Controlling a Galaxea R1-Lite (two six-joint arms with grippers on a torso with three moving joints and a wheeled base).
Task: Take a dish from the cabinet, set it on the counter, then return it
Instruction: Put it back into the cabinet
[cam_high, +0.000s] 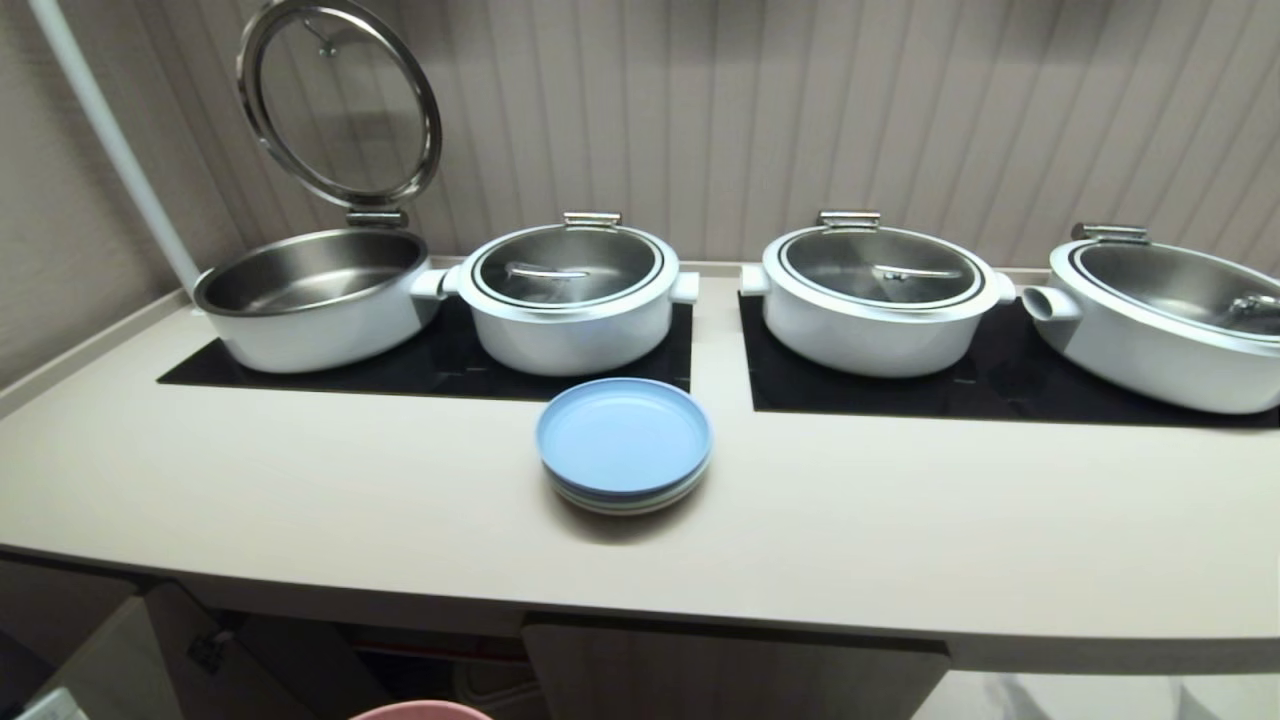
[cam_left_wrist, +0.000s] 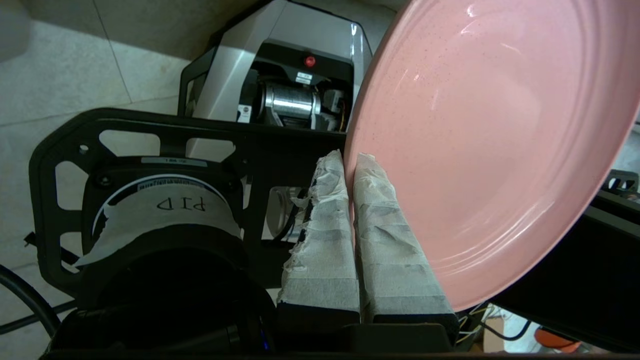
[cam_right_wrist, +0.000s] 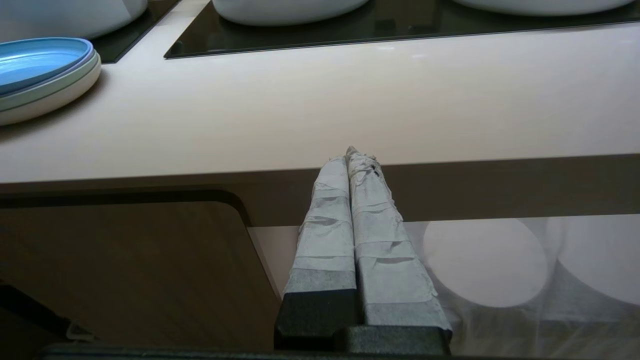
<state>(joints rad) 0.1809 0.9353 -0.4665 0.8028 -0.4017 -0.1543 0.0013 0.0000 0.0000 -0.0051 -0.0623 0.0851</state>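
Observation:
The pink dish (cam_left_wrist: 490, 140) fills much of the left wrist view, with my left gripper (cam_left_wrist: 350, 162) shut on its rim, one taped finger on each side. It hangs over my own base and the tiled floor. In the head view only a sliver of the dish (cam_high: 420, 711) shows at the bottom edge, below the counter (cam_high: 300, 500) front. The cabinet (cam_high: 720, 670) sits under the counter, with a door (cam_high: 100, 660) swung open at lower left and a dark interior. My right gripper (cam_right_wrist: 350, 152) is shut and empty, parked below the counter (cam_right_wrist: 350, 110) edge.
A stack of plates topped by a blue one (cam_high: 624, 443) sits mid-counter. Behind it stand several white pots on black cooktop panels (cam_high: 430, 365); the leftmost pot (cam_high: 315, 295) has its glass lid (cam_high: 340, 100) raised. A fluted wall backs the counter.

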